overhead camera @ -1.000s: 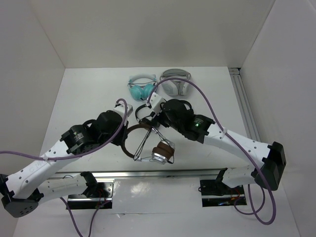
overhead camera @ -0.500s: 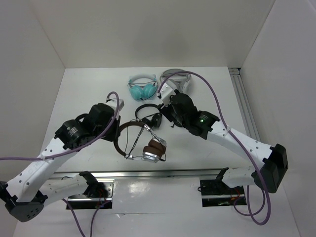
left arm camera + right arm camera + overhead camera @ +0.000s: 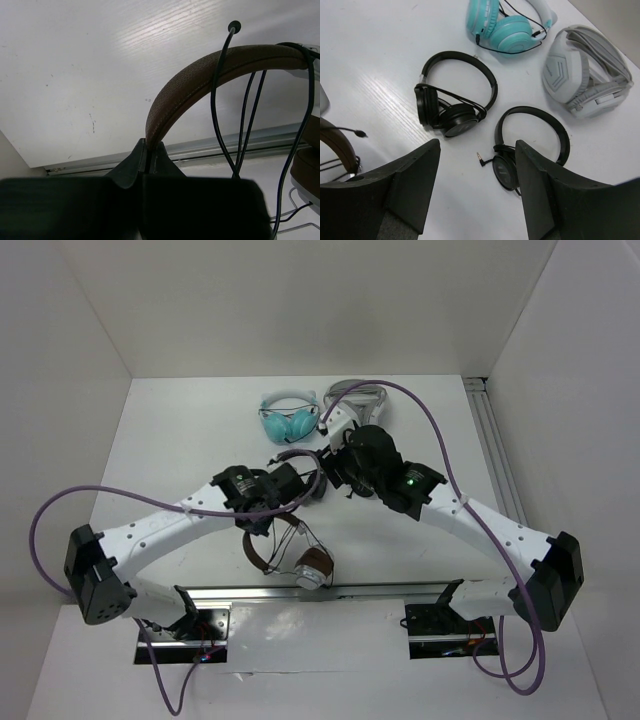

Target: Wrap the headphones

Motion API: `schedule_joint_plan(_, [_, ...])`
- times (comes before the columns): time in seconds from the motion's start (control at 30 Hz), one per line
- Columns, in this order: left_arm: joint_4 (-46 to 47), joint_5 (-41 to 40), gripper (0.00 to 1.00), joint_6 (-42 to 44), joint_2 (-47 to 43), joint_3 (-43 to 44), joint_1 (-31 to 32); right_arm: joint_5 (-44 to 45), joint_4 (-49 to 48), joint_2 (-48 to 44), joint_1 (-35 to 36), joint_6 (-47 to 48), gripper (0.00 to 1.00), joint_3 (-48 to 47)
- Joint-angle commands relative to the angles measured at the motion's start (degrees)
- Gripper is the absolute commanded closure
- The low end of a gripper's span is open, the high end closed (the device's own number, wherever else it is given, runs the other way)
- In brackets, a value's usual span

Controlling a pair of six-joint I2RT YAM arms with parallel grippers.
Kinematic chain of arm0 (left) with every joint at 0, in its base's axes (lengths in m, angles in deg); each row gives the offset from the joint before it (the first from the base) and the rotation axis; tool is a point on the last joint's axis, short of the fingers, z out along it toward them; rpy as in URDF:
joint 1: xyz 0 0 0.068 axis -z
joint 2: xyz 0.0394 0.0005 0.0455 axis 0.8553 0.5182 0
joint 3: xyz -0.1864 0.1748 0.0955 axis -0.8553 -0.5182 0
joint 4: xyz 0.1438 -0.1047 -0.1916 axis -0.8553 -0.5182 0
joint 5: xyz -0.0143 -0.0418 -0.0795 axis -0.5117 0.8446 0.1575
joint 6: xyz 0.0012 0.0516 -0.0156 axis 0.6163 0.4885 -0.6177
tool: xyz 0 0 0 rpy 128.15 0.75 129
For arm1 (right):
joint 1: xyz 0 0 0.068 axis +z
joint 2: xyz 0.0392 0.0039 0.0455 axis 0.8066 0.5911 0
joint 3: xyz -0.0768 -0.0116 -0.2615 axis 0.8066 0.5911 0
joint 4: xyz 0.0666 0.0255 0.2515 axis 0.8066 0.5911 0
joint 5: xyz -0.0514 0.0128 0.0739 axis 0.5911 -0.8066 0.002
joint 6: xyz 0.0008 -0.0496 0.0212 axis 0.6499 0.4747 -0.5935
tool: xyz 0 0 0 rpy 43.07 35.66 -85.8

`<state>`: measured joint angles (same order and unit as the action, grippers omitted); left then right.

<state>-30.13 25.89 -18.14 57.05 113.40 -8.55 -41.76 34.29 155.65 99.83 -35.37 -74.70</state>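
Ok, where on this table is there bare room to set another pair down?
Two bare patches: the table left of the teal headphones, to the wall, and the stretch between the white-grey headphones and the metal rail. The middle is crowded: one black pair, a second black pair, the brown headphones in front, left arm and right arm over them.

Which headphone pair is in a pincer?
The brown pair, headband clamped in the left pincer; the black pairs, teal pair and grey pair lie free.

Surface: white table point(image 3: 170, 450)
Far centre: teal headphones point(image 3: 507, 27); white-grey headphones point(image 3: 585, 75) to their right
Centre: black headphones point(image 3: 452, 112); second black headphones point(image 3: 530, 145) just beside
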Motion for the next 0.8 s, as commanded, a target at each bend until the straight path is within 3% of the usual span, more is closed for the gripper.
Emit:
schedule_joint_plan(0.0, [-3.5,-4.4,1.0,-4.9,0.7,4.2,2.9,-3.3,-3.7,0.5,-0.6,-1.8,0.31,-0.9])
schedule_joint_plan(0.37, [-5.7,-3.6,1.0,-5.1,-2.5,6.6,5.4,-5.2,-4.3,0.5,-0.6,-2.8,0.3,-0.4])
schedule_joint_plan(0.57, [5.8,9.3,1.0,-0.8,-8.5,2.4,4.3,-3.1,-4.3,-0.8,-0.6,-5.2,0.3,-0.4])
schedule_joint_plan(0.77, [12.9,10.3,1.0,-2.0,-12.0,-3.4,2.2,6.7,-2.7,-5.5,-1.2,-13.2,0.27,-4.8])
